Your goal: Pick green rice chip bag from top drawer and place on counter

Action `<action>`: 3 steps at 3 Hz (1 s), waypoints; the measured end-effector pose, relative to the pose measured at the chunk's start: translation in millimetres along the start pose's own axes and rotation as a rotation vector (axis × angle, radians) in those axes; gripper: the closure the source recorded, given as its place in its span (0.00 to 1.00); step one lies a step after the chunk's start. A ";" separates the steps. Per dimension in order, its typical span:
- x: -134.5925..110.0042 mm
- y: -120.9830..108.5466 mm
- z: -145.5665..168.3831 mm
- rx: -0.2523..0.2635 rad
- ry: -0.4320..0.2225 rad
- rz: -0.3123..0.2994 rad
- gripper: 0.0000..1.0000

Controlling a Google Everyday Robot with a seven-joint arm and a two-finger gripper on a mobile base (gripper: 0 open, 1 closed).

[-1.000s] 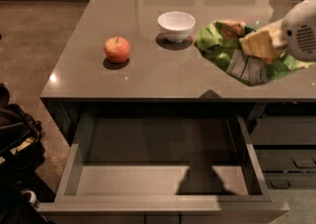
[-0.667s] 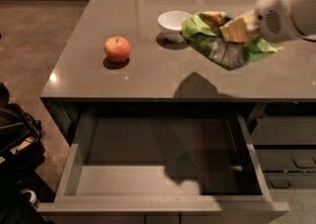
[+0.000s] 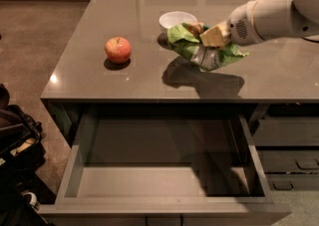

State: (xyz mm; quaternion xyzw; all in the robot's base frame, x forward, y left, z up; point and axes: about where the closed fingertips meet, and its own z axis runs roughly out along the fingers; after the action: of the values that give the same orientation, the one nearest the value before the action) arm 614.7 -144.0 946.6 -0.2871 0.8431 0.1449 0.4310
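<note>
The green rice chip bag (image 3: 199,51) is crinkled and hangs in my gripper (image 3: 212,35) just above the counter (image 3: 149,78), casting a shadow below it. The gripper's tan fingers (image 3: 215,36) are opening at the bag's upper part, and my white arm reaches in from the right. The bag is right in front of a white bowl. The top drawer (image 3: 164,182) is pulled open below the counter's front edge, and its grey bottom shows nothing in it.
A red apple (image 3: 118,50) sits on the counter at the left. A white bowl (image 3: 176,20) stands just behind the bag. Smaller dark drawers (image 3: 286,150) are at the right. Dark bags (image 3: 15,145) lie on the floor at the left.
My gripper has carried the bag leftward and farther over the counter, from its right part to just in front of the bowl. The bag's shadow now falls on the counter, no longer in the drawer.
</note>
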 end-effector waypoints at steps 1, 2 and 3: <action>-1.4 1.0 -1.3 0.001 -0.001 -0.003 0.59; -1.5 1.0 -1.3 0.001 -0.001 -0.003 0.35; -1.5 1.1 -1.3 0.001 -0.001 -0.003 0.12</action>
State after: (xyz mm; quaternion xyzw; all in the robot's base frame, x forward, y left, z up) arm 613.9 -143.2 948.6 -0.2879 0.8425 0.1441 0.4320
